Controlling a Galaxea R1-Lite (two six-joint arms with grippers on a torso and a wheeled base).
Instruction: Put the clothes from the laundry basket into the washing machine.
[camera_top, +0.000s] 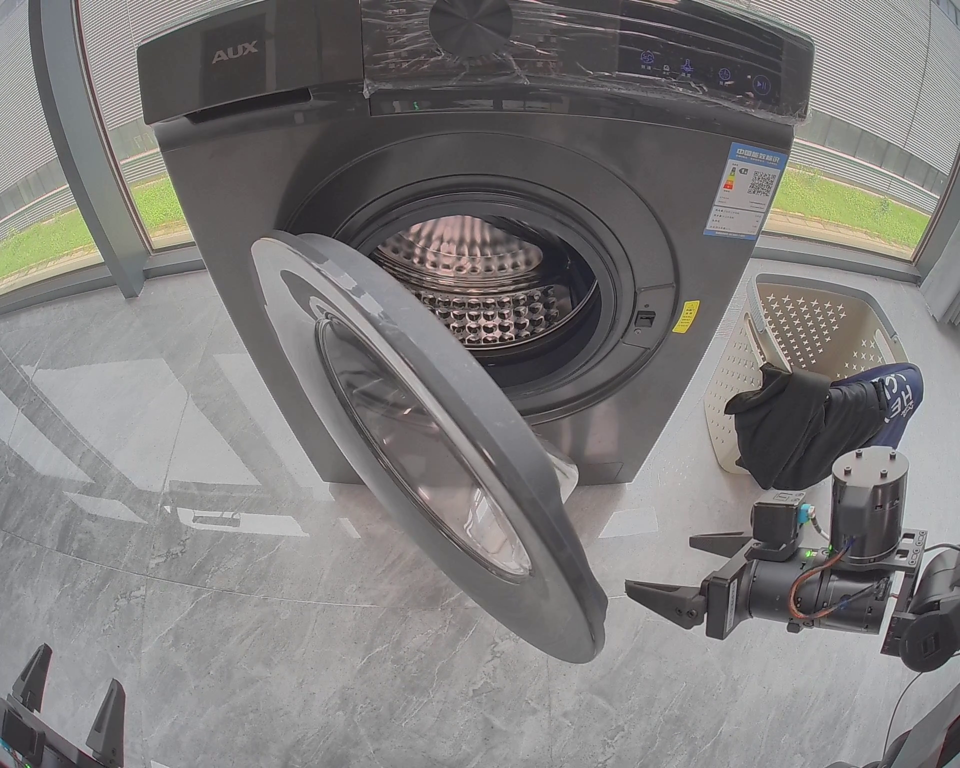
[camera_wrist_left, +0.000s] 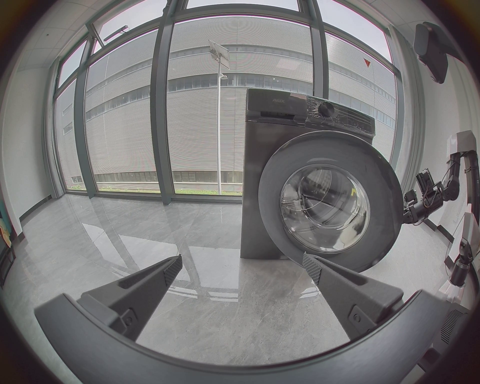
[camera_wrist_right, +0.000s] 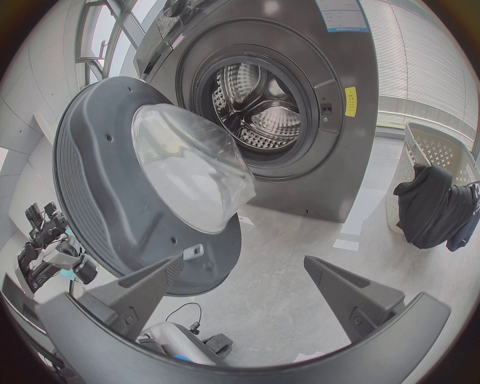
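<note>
While door hangs open, clothes draped over rim of basket

A glass-walled, showroom-like laundry corner: a dark grey front-loading washing machine stands on polished grey tiled floor, tall windows behind it, a beige perforated plastic basket beside it.

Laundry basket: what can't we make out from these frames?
White perforated plastic laundry basket: its bottom is hidden in the head and right wrist views by the black garment draped over its front rim, so anything else inside is unknown.
Dark blue garment: mostly covered by the black one in the head view, and cut off by the frame edge in the right wrist view.
Basket's far side: cut off by the edge of the right wrist view.
</note>
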